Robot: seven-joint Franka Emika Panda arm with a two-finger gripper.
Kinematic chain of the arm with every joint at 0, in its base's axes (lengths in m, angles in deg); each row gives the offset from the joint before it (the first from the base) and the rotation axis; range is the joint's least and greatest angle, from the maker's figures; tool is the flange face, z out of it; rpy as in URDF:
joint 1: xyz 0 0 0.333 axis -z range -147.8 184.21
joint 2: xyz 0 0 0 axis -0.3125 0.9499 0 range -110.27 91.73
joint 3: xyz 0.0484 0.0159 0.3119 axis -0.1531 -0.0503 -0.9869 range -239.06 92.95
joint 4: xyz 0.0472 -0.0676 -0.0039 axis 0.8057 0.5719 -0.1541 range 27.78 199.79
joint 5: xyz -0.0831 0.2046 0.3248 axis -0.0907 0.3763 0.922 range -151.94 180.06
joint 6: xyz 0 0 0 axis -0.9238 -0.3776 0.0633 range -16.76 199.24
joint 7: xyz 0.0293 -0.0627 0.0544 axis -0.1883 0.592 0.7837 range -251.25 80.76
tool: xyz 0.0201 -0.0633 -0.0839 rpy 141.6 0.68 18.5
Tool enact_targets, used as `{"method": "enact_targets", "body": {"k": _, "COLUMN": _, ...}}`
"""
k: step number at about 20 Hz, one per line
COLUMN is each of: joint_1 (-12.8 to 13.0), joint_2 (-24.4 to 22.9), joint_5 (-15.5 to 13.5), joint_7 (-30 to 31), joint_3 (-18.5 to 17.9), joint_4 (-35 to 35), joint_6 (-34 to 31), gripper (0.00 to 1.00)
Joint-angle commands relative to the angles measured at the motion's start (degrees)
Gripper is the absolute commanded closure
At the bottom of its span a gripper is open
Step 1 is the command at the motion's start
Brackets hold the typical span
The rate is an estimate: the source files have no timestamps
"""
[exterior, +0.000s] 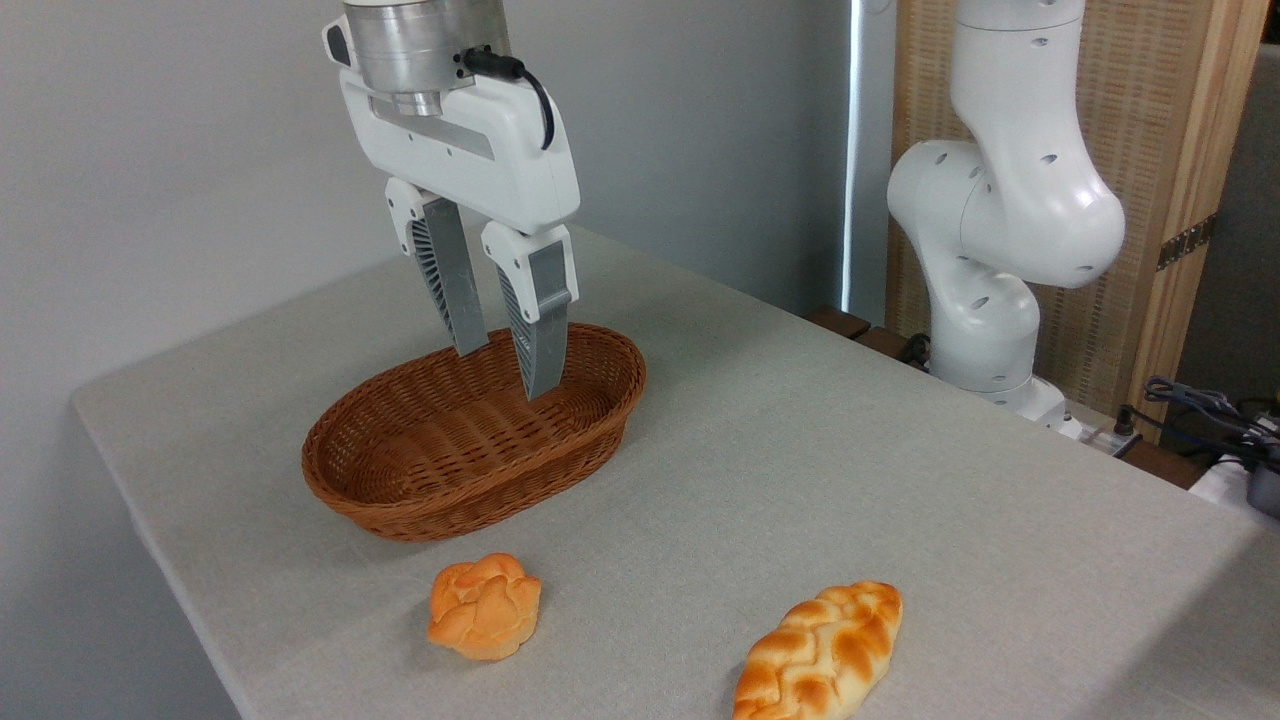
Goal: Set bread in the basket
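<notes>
Bread [820, 652], one braided loaf, lies at the surface's [850, 450] near edge beside one round bun [485, 606]. One empty basket [400, 500] sits behind, the tool [505, 372] above it, fingers apart.

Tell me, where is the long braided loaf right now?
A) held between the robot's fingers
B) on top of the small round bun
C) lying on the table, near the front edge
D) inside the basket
C. The braided loaf lies on the table near the front edge, apart from the bun; the basket holds nothing, and the open gripper above it holds nothing either.
</notes>
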Motion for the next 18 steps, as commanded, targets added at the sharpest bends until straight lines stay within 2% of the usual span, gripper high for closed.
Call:
{"method": "enact_targets", "body": {"k": 1, "joint_1": -0.1, "joint_2": 0.15, "joint_5": -1.18, "joint_7": -2.16, "joint_3": -0.63, "joint_4": -0.14, "joint_6": 0.1, "gripper": 0.0}}
{"method": "enact_targets", "body": {"k": 15, "joint_1": -0.01, "joint_2": 0.15, "joint_5": -0.58, "joint_7": -2.25, "joint_3": -0.55, "joint_4": -0.06, "joint_6": 0.36, "gripper": 0.0}}
{"method": "enact_targets", "body": {"k": 18, "joint_1": -0.01, "joint_2": -2.56, "joint_5": -0.39, "joint_7": -2.95, "joint_3": -0.72, "joint_4": 3.97, "joint_6": 0.62, "gripper": 0.0}}
